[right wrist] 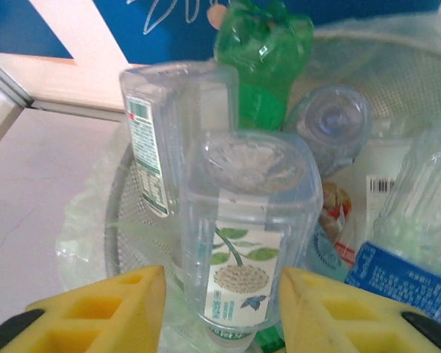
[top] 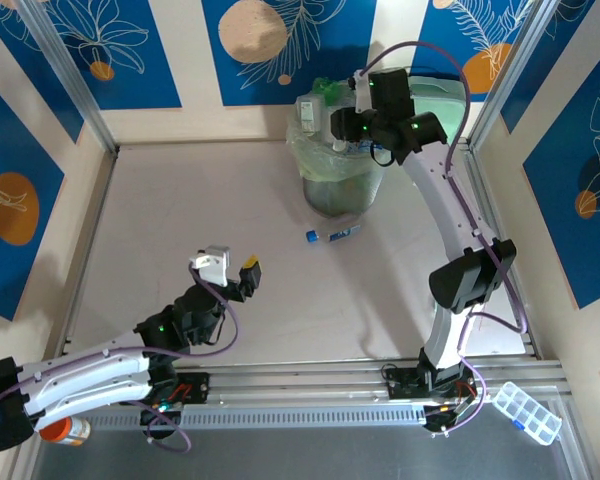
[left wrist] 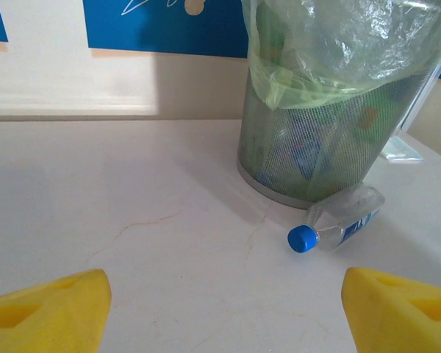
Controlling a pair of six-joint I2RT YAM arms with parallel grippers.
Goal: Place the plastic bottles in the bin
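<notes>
The bin (top: 342,190), a grey mesh bucket with a pale green bag, stands at the far middle of the table and holds several plastic bottles. My right gripper (top: 348,140) hangs over its mouth. Its yellow fingers (right wrist: 125,305) stand apart on either side of a clear upside-down bottle (right wrist: 246,220) with a leaf label, and a gap shows on the left side. A green bottle (right wrist: 261,51) and other clear ones lie behind it. One clear bottle with a blue cap (top: 332,234) (left wrist: 342,220) lies on the table against the bin's (left wrist: 309,162) foot. My left gripper (top: 232,270) (left wrist: 224,309) is open and empty, well above the table, facing that bottle.
An orange bottle (top: 65,430) lies by the left arm's base. A clear compartment box (top: 528,410) sits at the near right. A mint-green case (top: 438,98) stands to the right of the bin. Metal frame posts and low walls edge the table.
</notes>
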